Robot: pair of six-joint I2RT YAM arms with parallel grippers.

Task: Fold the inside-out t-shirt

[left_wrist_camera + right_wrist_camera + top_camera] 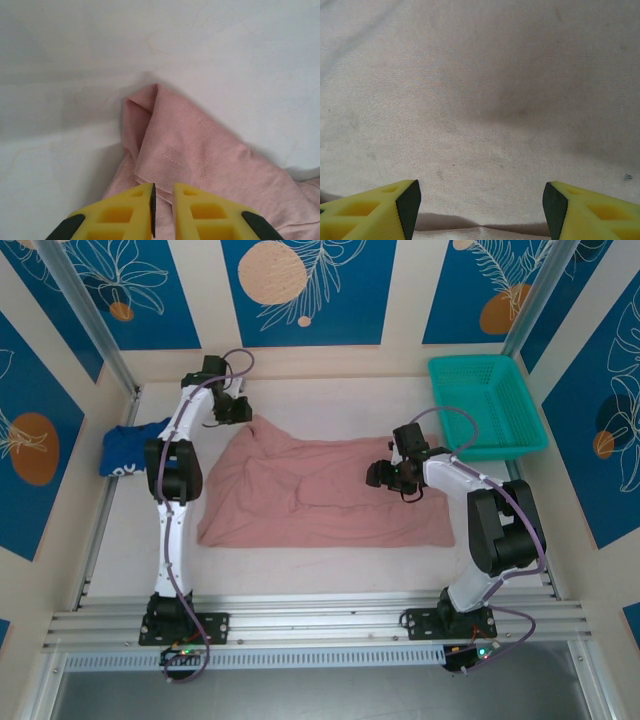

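T-shirt: lying centre, spread, rumpled.
Left gripper: jaws nearly together at far-left corner; hold on cloth cannot be told.
Right gripper: jaws apart above right side.
Risk: shallow pinch may slip, corner drops.

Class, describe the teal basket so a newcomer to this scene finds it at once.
Start at the white table between the blue-patterned walls and go to its far right corner. There sits the teal basket. It alone is stiff mesh; the pink t-shirt and blue garment are soft cloth.
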